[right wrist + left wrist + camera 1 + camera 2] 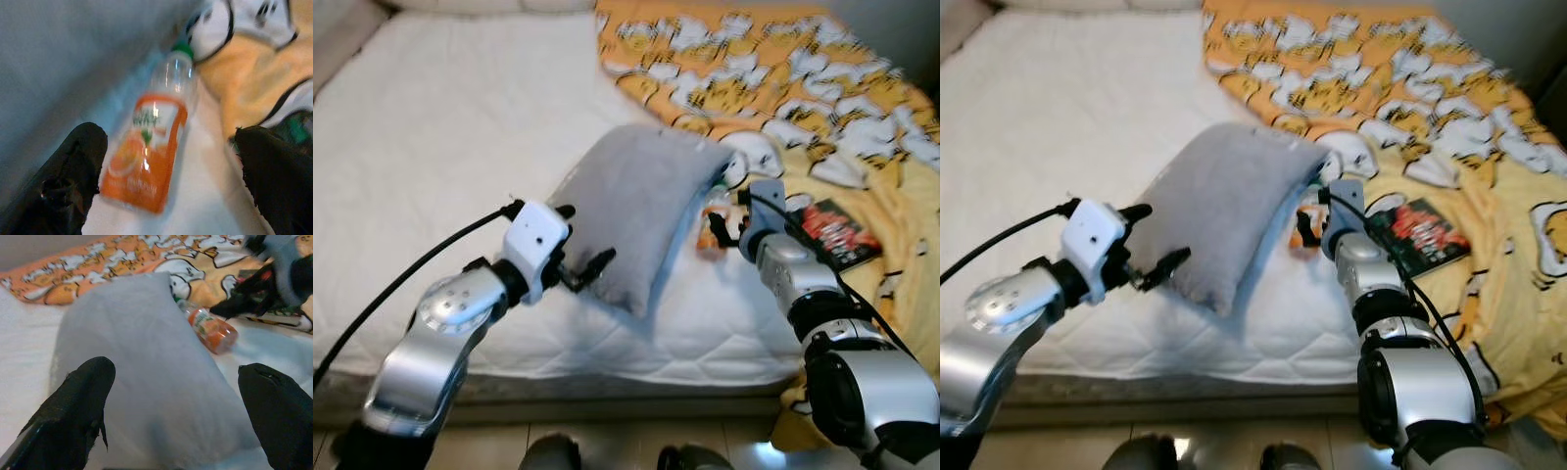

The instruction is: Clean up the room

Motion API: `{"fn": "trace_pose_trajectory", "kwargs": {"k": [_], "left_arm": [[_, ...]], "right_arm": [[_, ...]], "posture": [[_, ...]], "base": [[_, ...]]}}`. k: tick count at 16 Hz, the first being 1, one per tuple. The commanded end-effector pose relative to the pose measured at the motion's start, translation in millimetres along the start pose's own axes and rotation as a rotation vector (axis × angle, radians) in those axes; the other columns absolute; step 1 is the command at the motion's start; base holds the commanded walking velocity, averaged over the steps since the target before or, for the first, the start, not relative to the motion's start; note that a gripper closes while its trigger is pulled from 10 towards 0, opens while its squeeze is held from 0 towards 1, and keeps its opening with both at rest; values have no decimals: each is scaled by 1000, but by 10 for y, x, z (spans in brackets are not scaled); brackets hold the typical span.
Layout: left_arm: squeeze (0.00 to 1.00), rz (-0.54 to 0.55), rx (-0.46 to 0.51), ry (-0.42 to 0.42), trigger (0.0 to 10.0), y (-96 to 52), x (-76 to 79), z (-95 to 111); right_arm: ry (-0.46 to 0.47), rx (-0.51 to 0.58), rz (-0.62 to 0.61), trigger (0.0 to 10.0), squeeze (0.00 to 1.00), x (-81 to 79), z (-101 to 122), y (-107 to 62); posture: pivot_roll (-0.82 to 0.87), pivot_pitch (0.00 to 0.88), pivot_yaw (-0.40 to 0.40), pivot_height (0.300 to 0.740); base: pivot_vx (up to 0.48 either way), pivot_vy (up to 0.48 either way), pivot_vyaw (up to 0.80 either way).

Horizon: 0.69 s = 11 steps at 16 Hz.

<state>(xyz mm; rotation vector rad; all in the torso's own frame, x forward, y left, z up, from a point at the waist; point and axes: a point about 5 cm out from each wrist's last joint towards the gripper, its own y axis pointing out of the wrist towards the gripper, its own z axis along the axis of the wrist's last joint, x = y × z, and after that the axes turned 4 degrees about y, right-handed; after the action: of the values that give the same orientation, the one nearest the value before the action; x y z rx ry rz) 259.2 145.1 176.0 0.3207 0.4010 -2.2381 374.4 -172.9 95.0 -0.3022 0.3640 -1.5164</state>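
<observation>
**Bed surface: pillow, bottle, book, blanket**

Grey pillow (pixel 641 211) — lay on the white mattress (pixel 440 147), roughly at the middle of the bed, arched upward so that its centre stood higher than its ends. Its near corner pointed toward the robot.

Left gripper (pixel 579 247) — was at the near left edge of the pillow, fingers (pixel 78 406) spread apart with the pillow's grey cloth between them in the left wrist view. Whether the fingers touched the cloth could not be told.

Orange juice bottle (pixel 151 149) — plastic, green cap, orange label, lying on its side on the mattress just beside the pillow's right flank. The pillow's raised edge was on one side of it, and a finger of the right gripper hid part of it from the head camera.

Right gripper (pixel 720 227) — was low over the mattress at the bottle, fingers (pixel 68 171) spread wide, one on each side of the bottle in the right wrist view. They had not closed on it.

Book (pixel 832 233) — dark cover with red markings, lay flat on the blanket just right of the right arm.

Blanket (pixel 773 69) — orange-yellow with a white cartoon pattern, rumpled across the right and far side of the bed, its edge reaching the pillow's far end and the bottle's cap.

Black cable (pixel 401 279) — ran from the left wrist toward the near left.
</observation>
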Motion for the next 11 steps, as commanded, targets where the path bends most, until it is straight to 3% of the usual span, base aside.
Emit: {"fn": "trace_pose_trajectory", "kwargs": {"k": [1,6,11], "left_arm": [[757,-18,9,5,10000,-62,24,64],[765,-18,-27,26,10000,-244,63,134],[761,-9,-55,29,10000,-381,72,184]], "right_arm": [[17,-13,-10,10000,0,0,-43,3],[83,85,26,10000,0,-108,70,23],[173,75,46,10000,0,-178,44,34]], "posture": [[164,251,-39,740],[211,296,-52,740],[269,325,-57,740]], "base": [[0,0,0],[0,0,0],[0,0,0]]}}
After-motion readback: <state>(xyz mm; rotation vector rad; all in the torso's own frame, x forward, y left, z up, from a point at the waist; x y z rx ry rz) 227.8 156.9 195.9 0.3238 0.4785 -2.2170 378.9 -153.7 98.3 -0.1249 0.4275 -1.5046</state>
